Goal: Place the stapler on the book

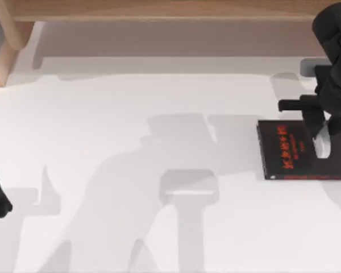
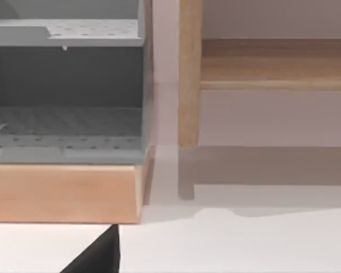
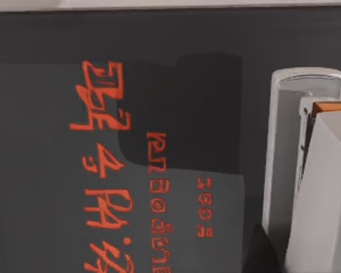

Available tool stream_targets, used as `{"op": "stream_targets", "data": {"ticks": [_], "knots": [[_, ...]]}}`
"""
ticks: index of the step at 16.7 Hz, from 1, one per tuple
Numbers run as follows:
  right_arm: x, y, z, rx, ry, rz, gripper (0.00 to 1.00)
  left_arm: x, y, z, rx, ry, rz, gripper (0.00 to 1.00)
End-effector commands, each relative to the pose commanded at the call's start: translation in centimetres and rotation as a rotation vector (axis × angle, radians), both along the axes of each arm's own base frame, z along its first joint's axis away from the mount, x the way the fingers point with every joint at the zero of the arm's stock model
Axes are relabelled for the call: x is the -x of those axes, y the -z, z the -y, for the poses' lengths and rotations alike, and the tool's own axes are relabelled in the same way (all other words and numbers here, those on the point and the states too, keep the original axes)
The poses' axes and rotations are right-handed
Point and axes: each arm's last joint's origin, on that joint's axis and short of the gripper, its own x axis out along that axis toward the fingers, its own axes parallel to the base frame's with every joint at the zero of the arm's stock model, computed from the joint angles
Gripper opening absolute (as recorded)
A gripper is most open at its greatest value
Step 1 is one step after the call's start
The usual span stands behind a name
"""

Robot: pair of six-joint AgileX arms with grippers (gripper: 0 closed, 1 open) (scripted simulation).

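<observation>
Matt black book point(image 3: 159, 68), smooth pale plastic-looking stapler point(image 3: 284, 148)

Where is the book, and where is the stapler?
book point(image 1: 284, 149), top view, on its black cover near the red lettering.
stapler point(image 3: 284, 153), right wrist view, on its pale long body above the book.

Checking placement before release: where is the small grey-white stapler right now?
The small grey-white stapler sits over the flat black book with red-orange lettering at the table's right side in the top view, beneath the right claw.
</observation>
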Motion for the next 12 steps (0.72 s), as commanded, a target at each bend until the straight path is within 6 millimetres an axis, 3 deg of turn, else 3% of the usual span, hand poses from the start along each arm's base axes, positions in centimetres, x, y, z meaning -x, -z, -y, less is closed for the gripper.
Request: {"op": "stream_targets", "data": {"ticks": [11, 12], "knots": [[0.00, 0.00, 0.00, 0.000, 0.000, 0.000, 0.98, 0.00, 0.00, 0.00, 0.000, 0.000, 0.000, 1.00], [0.00, 0.00, 0.00, 0.000, 0.000, 0.000, 1.00, 0.00, 0.00, 0.00, 0.000, 0.000, 0.000, 1.00]]}}
